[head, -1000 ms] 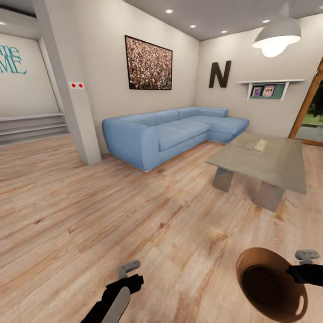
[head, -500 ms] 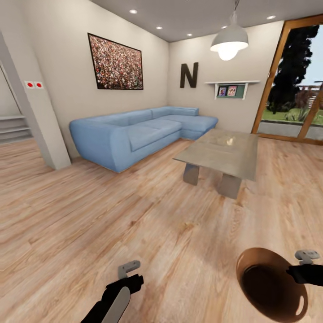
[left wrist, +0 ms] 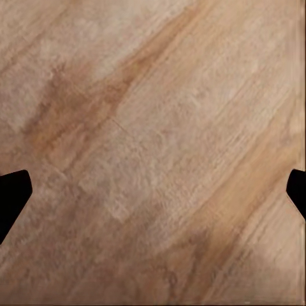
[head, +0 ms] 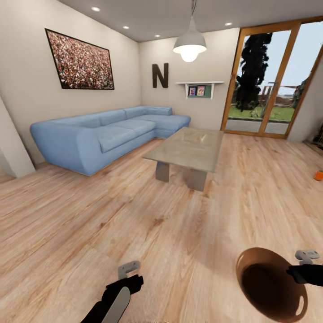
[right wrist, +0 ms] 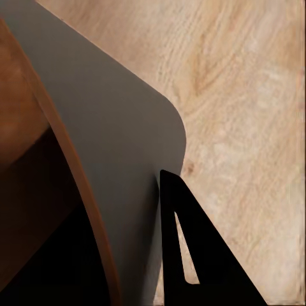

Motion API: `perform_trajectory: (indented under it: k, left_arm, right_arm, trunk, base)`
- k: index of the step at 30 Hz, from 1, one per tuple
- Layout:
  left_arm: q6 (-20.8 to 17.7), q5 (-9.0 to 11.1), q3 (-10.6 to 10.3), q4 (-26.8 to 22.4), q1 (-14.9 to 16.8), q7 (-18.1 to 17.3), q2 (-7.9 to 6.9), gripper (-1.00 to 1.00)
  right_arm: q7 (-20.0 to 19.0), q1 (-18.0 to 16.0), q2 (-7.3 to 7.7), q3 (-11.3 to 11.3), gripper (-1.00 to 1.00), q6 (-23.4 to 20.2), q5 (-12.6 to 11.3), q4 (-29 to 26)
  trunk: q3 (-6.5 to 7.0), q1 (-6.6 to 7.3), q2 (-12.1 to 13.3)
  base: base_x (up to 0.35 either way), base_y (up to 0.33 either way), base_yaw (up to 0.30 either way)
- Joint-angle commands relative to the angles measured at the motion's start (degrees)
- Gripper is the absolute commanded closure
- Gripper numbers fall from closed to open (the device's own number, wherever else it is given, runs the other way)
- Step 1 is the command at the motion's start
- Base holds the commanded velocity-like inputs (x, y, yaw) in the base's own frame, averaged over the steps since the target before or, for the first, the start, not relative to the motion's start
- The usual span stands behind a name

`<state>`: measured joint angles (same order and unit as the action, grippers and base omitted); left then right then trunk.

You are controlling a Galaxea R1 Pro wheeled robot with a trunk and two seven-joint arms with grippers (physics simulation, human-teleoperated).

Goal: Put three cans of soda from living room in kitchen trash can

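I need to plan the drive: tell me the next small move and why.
Probably keep turning the base right. An orange can sits on the floor at the view's far right edge, and the right gripper holds the bin by its rim, ready to collect it.

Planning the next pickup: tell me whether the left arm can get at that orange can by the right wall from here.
Probably not. The left gripper hangs open close to the robot, while the orange can lies far off across the wood floor.
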<state>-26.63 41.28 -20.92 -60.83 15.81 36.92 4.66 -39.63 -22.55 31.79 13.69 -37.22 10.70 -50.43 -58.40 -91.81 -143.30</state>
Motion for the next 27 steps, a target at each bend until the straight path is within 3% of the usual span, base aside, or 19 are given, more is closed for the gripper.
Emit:
perform_trajectory:
  k: [1,27]
  left_arm:
    - [0.0,0.0,0.0,0.0,0.0,0.0,0.0,-1.0]
    - [0.1,0.0,0.1,0.0,0.0,-0.1,-0.16,-1.0]
  right_arm:
    - [-0.1,0.0,-0.01,0.0,1.0,-0.1,-0.5,0.0]
    - [0.0,0.0,-0.06,0.0,1.0,-0.1,-0.5,0.0]
  trunk:
    - [0.01,0.0,0.0]
    - [0.01,0.0,0.0]
  base:
    - [-0.115,-0.309,-0.295]
    - [-0.129,-0.289,-0.295]
